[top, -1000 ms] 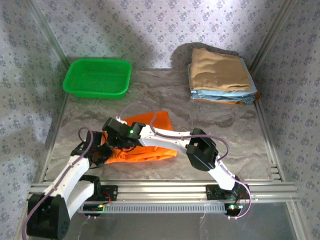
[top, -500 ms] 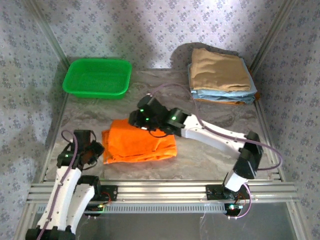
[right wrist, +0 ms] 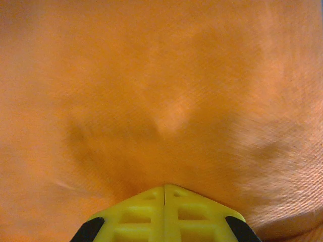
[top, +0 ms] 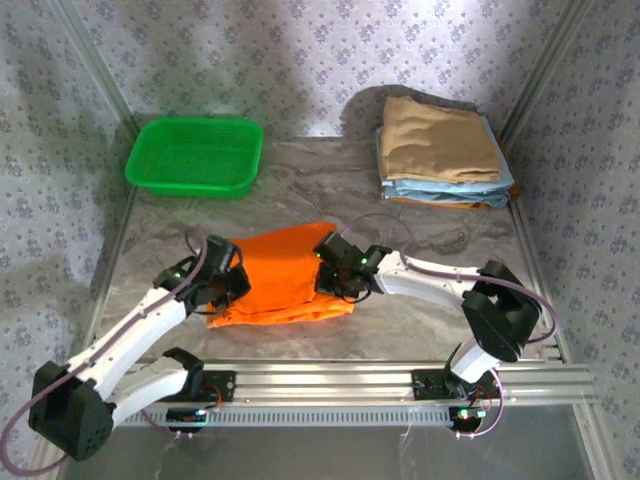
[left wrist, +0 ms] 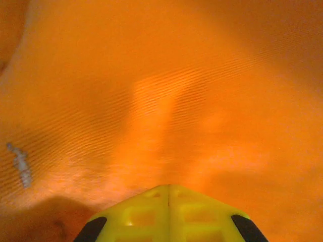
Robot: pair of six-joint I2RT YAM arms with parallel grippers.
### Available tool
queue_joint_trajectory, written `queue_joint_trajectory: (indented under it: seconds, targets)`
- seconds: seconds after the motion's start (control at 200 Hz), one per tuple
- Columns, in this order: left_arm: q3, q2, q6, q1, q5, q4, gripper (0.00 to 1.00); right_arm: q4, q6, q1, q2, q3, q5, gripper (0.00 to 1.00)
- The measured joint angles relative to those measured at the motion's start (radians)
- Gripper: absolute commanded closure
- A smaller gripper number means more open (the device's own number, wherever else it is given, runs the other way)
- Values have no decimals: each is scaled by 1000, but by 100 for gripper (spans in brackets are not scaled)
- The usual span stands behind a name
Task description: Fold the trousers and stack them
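Moving above the folded trousers (top: 282,280) in the middle of the table (top: 420,205), my left gripper (top: 226,287) is at their left edge and my right gripper (top: 332,275) at their right. Both pairs of yellow fingers (left wrist: 146,214) are closed tip to tip; I cannot tell whether cloth is pinched.

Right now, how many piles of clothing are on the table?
2: the orange trousers near centre, and the tan-topped stack at the far right corner. Layers within that stack may be hidden.
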Motion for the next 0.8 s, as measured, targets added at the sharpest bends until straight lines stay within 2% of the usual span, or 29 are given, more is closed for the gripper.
queue_joint_trajectory:
  seconds: [0.15, 0.305, 0.44, 0.575, 0.804]
  targets:
    - [-210, -81, -97, -3, 5, 92, 97, 103, 7, -13, -11, -131, -64, 100]
    - [-323, -265, -173, 18, 8, 147, 97, 161, 9, -55, -63, -198, -108, 100]
    - [-361, -312, -191, 39, 32, 188, 99, 174, 0, -93, -66, -209, -148, 100]
    - [-343, -222, -179, 37, 50, 246, 100, 166, -22, -137, -66, -211, -169, 100]
    - [-221, 113, -144, -46, 54, 433, 100, 100, -87, -263, -111, -229, -175, 100]
